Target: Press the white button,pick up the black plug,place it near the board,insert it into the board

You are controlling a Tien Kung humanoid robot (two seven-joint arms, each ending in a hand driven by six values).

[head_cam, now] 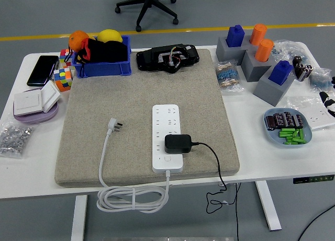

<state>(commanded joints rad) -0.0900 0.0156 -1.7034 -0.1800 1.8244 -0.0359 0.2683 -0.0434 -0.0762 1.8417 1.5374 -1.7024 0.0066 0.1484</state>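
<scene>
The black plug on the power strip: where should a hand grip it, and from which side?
Grip the black plug across its near and far sides, coming from above. It sits on the white power strip, and its cable leaves rightward, blocking that side.

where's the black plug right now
In the head view the black plug sits on the near end of the white power strip, right of centre on the grey mat, just above the strip's button, its cable trailing right over the table edge.
</scene>
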